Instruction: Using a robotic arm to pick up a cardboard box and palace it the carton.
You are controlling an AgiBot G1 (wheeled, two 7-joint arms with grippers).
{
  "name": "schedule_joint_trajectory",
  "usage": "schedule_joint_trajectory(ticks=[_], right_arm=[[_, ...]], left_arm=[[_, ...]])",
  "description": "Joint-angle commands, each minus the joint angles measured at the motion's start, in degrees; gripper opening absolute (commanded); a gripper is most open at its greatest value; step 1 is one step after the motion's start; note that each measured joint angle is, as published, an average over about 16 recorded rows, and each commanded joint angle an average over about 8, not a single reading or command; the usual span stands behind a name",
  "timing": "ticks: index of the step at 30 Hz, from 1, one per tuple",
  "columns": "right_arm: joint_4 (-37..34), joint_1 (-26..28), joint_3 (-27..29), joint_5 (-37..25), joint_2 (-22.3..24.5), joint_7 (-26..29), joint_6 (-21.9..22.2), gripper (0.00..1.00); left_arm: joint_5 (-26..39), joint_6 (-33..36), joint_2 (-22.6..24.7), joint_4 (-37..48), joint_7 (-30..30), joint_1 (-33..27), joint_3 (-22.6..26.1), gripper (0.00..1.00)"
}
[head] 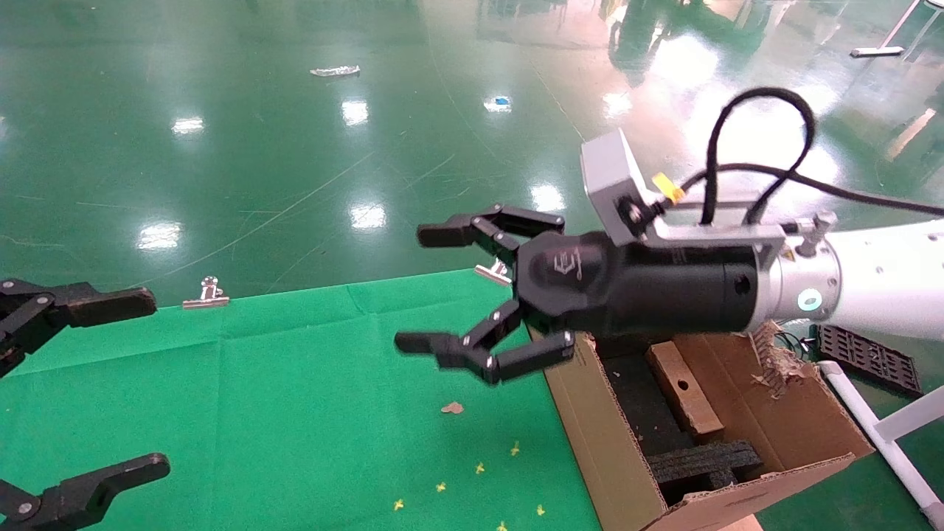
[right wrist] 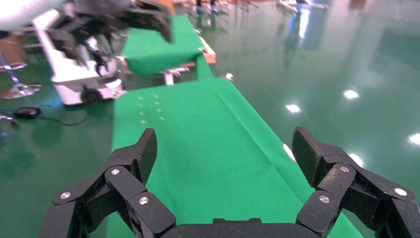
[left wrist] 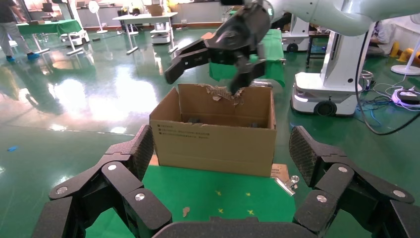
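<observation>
The robotic arm's right gripper (head: 424, 289) is open and empty, in the air over the green table just left of the carton (head: 590, 413). The cardboard box (head: 684, 389), narrow with a round hole, lies inside the carton on black foam (head: 704, 461). The carton's far wall has a ragged torn edge (head: 771, 354). My left gripper (head: 146, 383) is open and empty at the table's left edge. In the left wrist view the left gripper (left wrist: 223, 148) faces the carton (left wrist: 213, 141), with the right gripper (left wrist: 204, 82) above it. The right wrist view shows its gripper (right wrist: 225, 148) over bare cloth.
Two metal binder clips (head: 206, 293) (head: 493, 273) hold the green cloth at the table's far edge. A cardboard scrap (head: 452, 407) and small yellow marks (head: 479, 467) lie left of the carton. A black tray (head: 866, 358) and white pipe frame (head: 885, 435) stand at the right.
</observation>
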Motion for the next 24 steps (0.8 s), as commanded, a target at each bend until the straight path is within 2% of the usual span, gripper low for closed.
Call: schedule_joint_trajectory(ticks=[1,11,24], right_arm=[[1.8,-2.2,2.1,0.8,0.0,-0.5,-0.5,1.0],[9.3,-11.0,10.4,4.2,-0.1,-2.3,-2.6,1.0],[9.2,-10.9,10.4,4.3,-0.1,-2.3,-2.7,1.0]], left_arm=[[0.0,0.0,0.0,0.0,0.0,0.0,0.0,1.0],[0.0,0.0,0.0,0.0,0.0,0.0,0.0,1.0],[0.0,0.0,0.0,0.0,0.0,0.0,0.0,1.0]])
